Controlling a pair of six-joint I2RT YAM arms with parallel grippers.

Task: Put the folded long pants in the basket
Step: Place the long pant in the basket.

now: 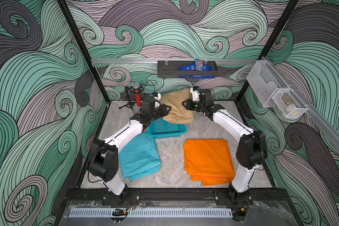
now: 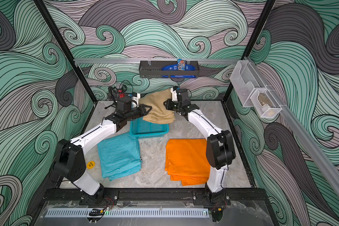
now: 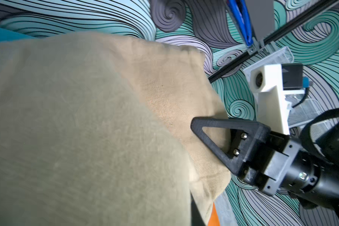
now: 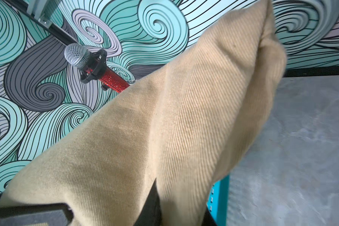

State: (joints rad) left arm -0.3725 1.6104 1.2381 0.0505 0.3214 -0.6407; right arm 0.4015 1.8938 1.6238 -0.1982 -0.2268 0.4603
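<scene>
Both top views show the khaki long pants [image 1: 177, 109] [image 2: 159, 109] hanging in the air over the far edge of the turquoise basket [image 1: 166, 135] [image 2: 149, 134], lower folds hiding its far rim. My left gripper [image 1: 167, 109] is shut on the bundle's left edge, my right gripper [image 1: 184, 103] on its right edge. Khaki cloth [image 3: 86, 127] [image 4: 145, 127] fills both wrist views; a black finger [image 3: 223, 123] of the right gripper bites it. The turquoise long pants [image 1: 139, 156] and orange long pants [image 1: 207, 158] lie folded on the table nearer the front.
A red microphone on a small tripod [image 1: 136, 94] stands at the back left, close behind my left wrist. A black tray [image 1: 186, 69] with blue packets hangs on the back wall. White mesh bins [image 1: 278, 97] hang on the right wall.
</scene>
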